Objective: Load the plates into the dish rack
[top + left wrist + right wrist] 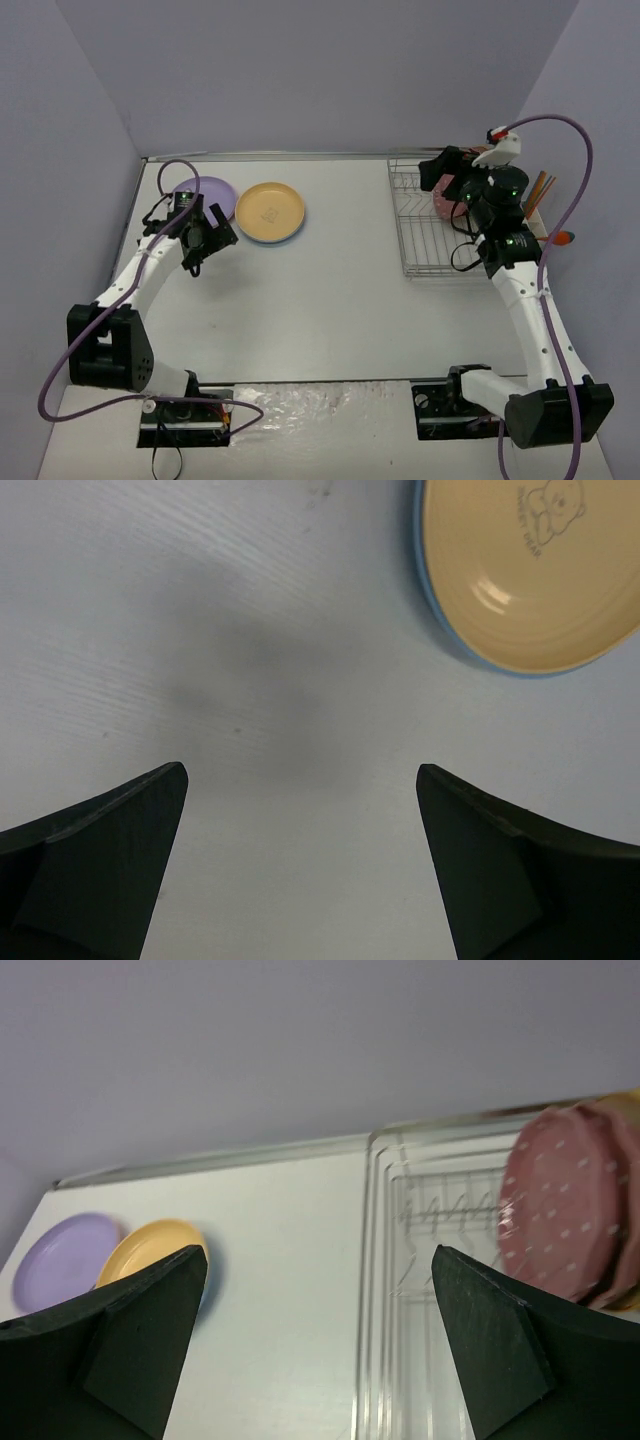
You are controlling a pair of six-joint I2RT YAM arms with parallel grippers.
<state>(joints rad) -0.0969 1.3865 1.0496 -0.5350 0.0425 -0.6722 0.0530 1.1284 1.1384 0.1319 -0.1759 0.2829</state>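
1. The left gripper (205, 238) hovers over the bare table (330, 300), its fingers (100, 860) spread wide with nothing between them.
2. The yellow-orange plate (270, 211) lies flat at about 2 o'clock from that gripper. The lilac plate (215, 192) lies at its 12 o'clock, just beside the yellow-orange one.
3. The right gripper (445, 165) hangs over the far end of the dish rack (440, 250), its fingers (130, 1340) wide apart and empty.
4. The pink dotted plates (560, 1205) stand on edge in the rack, at 3 o'clock in the right wrist view.
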